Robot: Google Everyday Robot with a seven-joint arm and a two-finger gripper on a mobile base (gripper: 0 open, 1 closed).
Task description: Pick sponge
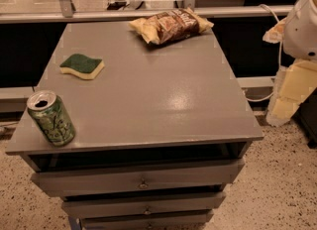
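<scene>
Sponge (pixel 82 66) is lying flat on the grey table (pixel 163 90), left side, a bit toward the far half, green scouring face up and yellow foam showing along the near edge. Nothing is touching it. Green can (pixel 51 118) is standing upright at the front-left corner, nearer the camera than the sponge, with a clear gap between them. Chip bag (pixel 171 25) is lying at the far edge, well apart to the right. Gripper (pixel 292 91) is hanging off the table's right side, outside its edge and below the white arm housing (pixel 303 21), well apart from the sponge. It is showing only as pale cream blocks, so cannot tell how far open it is; sponge, can and bag are all lying free of it. Judging from this, the reach is only starting. Doing it well is meaning crossing the bare middle of the table, stopping above the sponge, descending straight down and closing across the short width onto the foam sides, not along the wavy length. Foam is likely squashing, so going low before closing. Coming in from the right is keeping the arm away from the can.
</scene>
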